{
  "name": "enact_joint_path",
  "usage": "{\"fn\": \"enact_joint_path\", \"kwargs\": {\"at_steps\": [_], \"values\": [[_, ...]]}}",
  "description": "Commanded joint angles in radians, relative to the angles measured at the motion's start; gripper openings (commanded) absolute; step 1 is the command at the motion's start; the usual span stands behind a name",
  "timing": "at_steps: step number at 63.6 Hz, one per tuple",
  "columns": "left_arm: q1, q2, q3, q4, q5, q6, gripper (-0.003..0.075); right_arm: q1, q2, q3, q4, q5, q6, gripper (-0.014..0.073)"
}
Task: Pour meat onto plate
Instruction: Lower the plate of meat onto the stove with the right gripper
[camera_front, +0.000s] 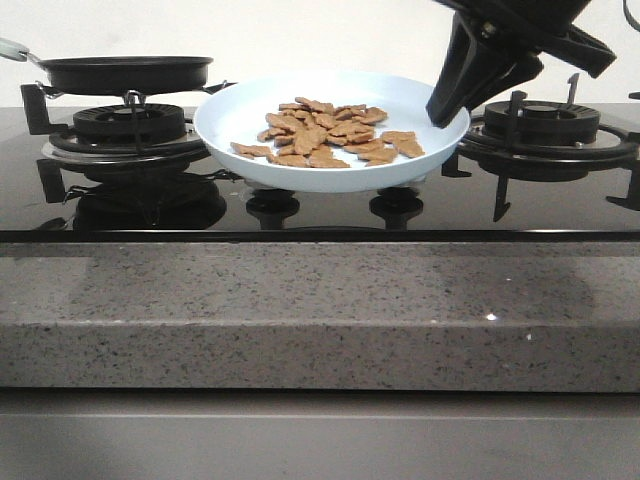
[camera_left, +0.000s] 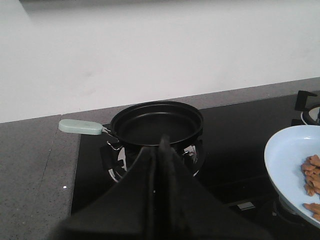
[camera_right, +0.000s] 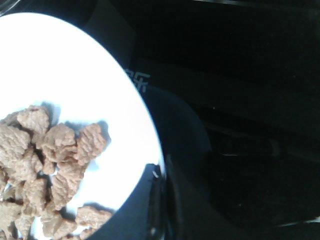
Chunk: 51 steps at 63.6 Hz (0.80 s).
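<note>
Right pincer (camera_front: 447, 112) grips the smooth round plate (camera_front: 240, 112) rim; ridged, flat meat (camera_front: 330, 132) heaped inside.

A speckled grey stone counter (camera_front: 320, 315) holds a glossy black glass hob (camera_front: 320, 212) set into its top. Left of the plate (camera_front: 232, 115) (pale blue, with the meat (camera_front: 330, 132) piled inside it), a black frying pan (camera_front: 125, 72) sits on a burner grate (camera_front: 120, 125). The plate is held in the air over the hob's middle, above two round knobs (camera_front: 272, 205), and a second burner (camera_front: 545, 125) stands to its right.
</note>
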Motion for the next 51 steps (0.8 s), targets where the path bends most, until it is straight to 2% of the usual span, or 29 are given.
{"fn": "enact_joint_path", "kwargs": {"at_steps": [1, 17, 38, 51], "values": [[-0.006, -0.001, -0.028, -0.02, -0.067, -0.001, -0.002, -0.028, -0.039, -0.081, 0.057, -0.024, 0.003, -0.0029], [-0.006, -0.001, -0.028, -0.02, -0.067, -0.001, -0.002, -0.094, 0.104, -0.349, 0.079, 0.109, 0.032, -0.0058], [-0.006, -0.001, -0.028, -0.02, -0.067, -0.001, -0.002, -0.102, 0.4, -0.707, 0.079, 0.276, 0.05, -0.0058], [-0.006, -0.001, -0.028, -0.02, -0.067, -0.001, -0.002, -0.102, 0.489, -0.79, 0.078, 0.311, 0.06, -0.0058]]}}
